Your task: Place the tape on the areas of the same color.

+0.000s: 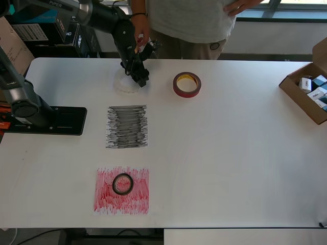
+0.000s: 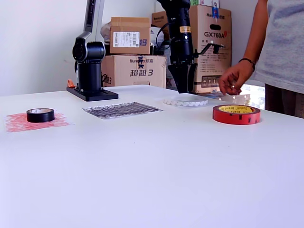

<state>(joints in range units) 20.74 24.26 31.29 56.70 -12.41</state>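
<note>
The white tape ring (image 1: 126,83) lies flat on the table at the back; it also shows in the exterior view (image 2: 186,101). My gripper (image 1: 140,77) points down just over the ring's edge (image 2: 184,89); its jaws are dark and I cannot tell their state. The dark-red roll with a yellow core (image 1: 187,84) lies on bare table to the overhead view's right of it (image 2: 236,114). The small black roll (image 1: 122,184) sits on the red patch (image 1: 104,201), as the exterior view shows (image 2: 40,115). The black patch (image 1: 127,126) holds nothing. The white patch is too faint to make out.
A person stands at the table's far edge with a hand (image 2: 232,78) close to my gripper. The arm's black base (image 1: 51,120) is at the overhead view's left. An open cardboard box (image 1: 306,89) sits at the right edge.
</note>
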